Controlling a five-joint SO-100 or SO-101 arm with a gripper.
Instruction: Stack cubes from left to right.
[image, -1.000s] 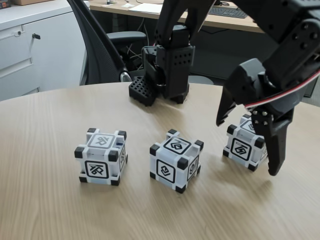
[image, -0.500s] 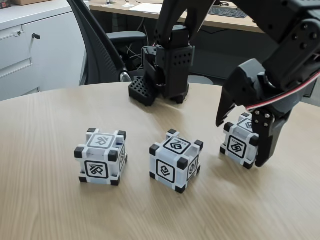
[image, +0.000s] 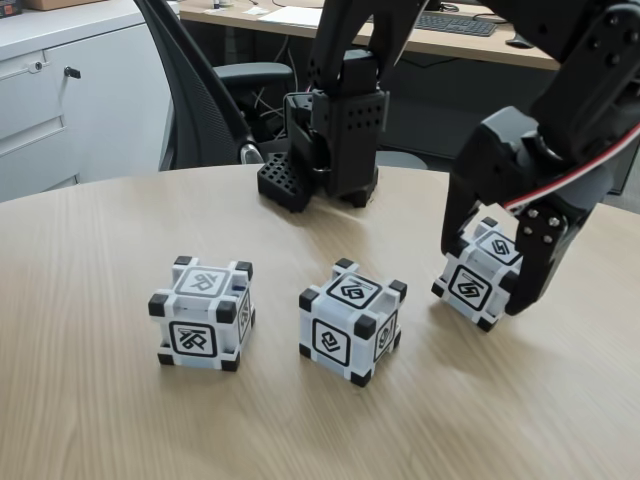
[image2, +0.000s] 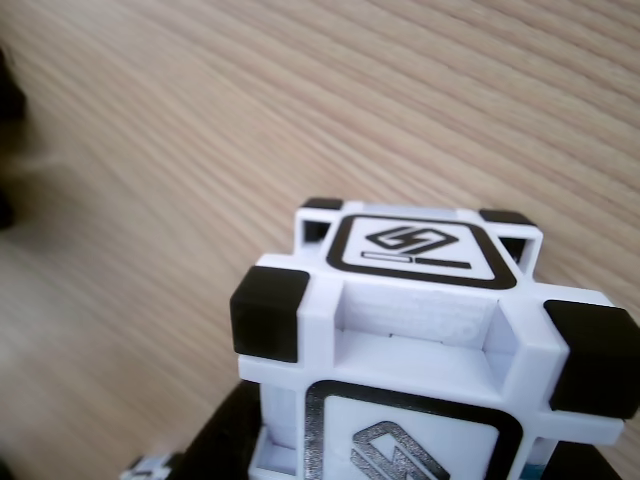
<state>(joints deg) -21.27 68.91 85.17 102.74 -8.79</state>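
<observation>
Bench: round-edged wooden bench (image: 90, 420); the arm's black base (image: 335, 140) stands at its far edge, an office chair (image: 200, 90) behind that.
Cubes: three alike, in a loose row across the middle of the bench in the fixed view, apart from each other.
Left cube (image: 201, 314): sits flat, squared to the camera, toward the left side of the bench.
Middle cube (image: 352, 320): flat on the bench, turned corner-on, untouched.
Right cube (image: 479, 275): toward the right edge, between the two fingers, tilted, its near lower corner looking slightly off the bench; hard to be sure. Seen close in the other view (image2: 420, 340), glyph faces clear.
Gripper (image: 487, 285): closed onto the right cube, one finger on its far-left face, the other on its near-right face.
Step in hand: by my reading, securing the grasp and beginning a lift.
Risk, grip: the fingers appear to press near corner blocks, not flat mid-faces; the cube could pivot or slip out when raised.
Risk, placing: a tilted cube set on another would land on an edge and topple, or knock the lower cube.
Risk, travel: a low carry across the row could clip the middle cube and shove it out of line.
</observation>
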